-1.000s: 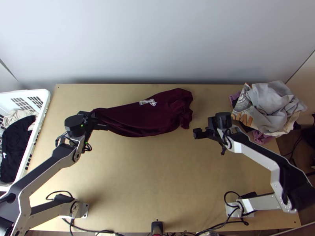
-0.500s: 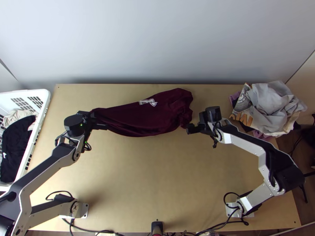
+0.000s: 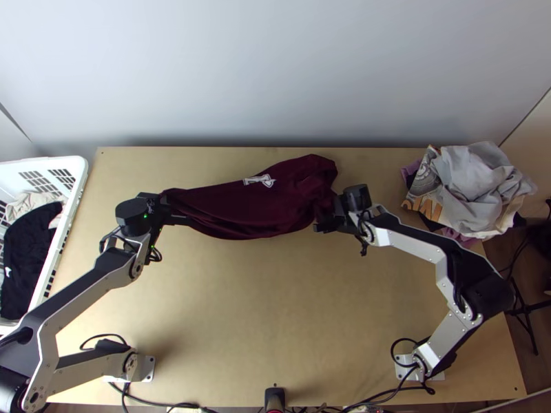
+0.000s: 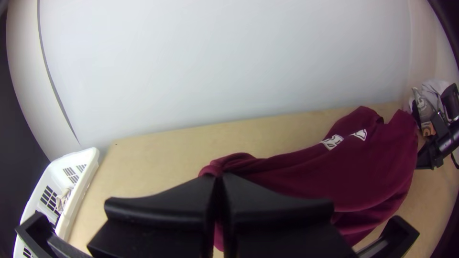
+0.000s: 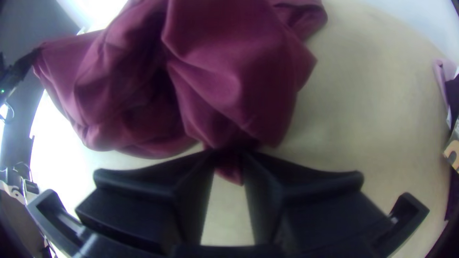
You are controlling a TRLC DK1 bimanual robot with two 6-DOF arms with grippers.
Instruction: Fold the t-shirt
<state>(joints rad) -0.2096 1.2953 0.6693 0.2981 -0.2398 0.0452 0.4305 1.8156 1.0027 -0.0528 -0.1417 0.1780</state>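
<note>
The left gripper (image 3: 175, 210) is clamped on one end of the maroon t-shirt (image 3: 241, 212) – stretched between both grippers. The right gripper (image 3: 324, 219) stands slightly parted around the loosely bunched other end – seemingly gripped.

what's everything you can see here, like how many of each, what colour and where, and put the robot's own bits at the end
T-shirt: one, maroon with a white print, stretched and rumpled across the far part of the table
Table: one, light wood, under the shirt
Wall: one, pale, behind the table
Basket: one, white, at the table's left edge
Clothes in it: one black, some cream
Clothes pile: one, mostly grey with purple and print, far right; pieces uncountable
Cables: several, black, near edge
Arms: two, silver-grey and black, left and right
Left gripper: one, black, closed on the shirt's left end
Right gripper: one, black, slightly open around the shirt's right end
</note>
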